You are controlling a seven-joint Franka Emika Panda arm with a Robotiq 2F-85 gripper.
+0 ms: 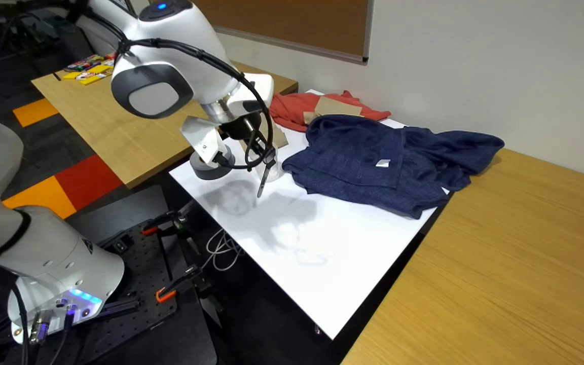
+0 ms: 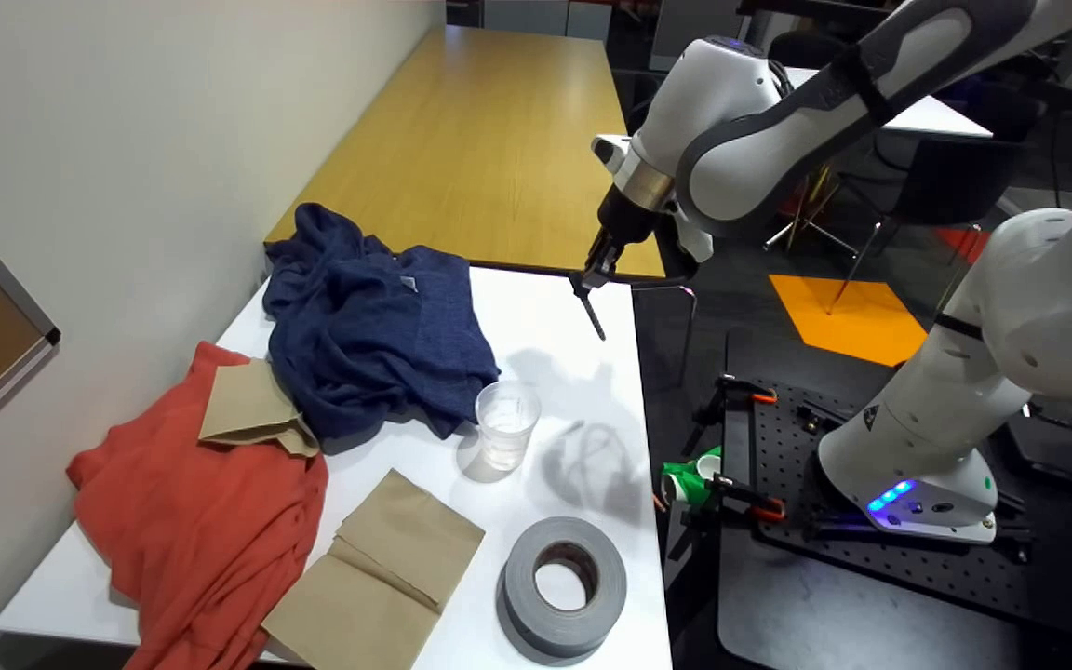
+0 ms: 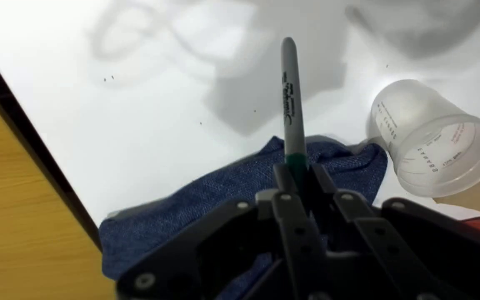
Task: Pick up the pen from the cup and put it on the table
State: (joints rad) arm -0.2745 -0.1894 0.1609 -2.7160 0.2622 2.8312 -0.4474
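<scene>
The pen is a thin grey Sharpie marker [image 3: 293, 100] with a green end. My gripper [image 3: 299, 175] is shut on that green end, and the grey barrel points away from the fingers. In both exterior views the pen [image 1: 262, 183] [image 2: 596, 318] hangs tilted downward from the gripper [image 1: 270, 160] [image 2: 584, 284], above the white table [image 2: 536, 302]. The translucent cup [image 2: 507, 423] stands upright on the table, apart from the pen. The cup also shows at the right of the wrist view [image 3: 436, 141]. In an exterior view the gripper partly hides the cup [image 1: 275, 173].
A crumpled dark blue cloth [image 2: 378, 335] lies beside the cup. A red cloth [image 2: 220, 521], brown paper napkins [image 2: 406, 540] and a grey tape roll [image 2: 609, 579] lie on the table too. A light brown wooden table [image 1: 525, 228] adjoins one end of the white table.
</scene>
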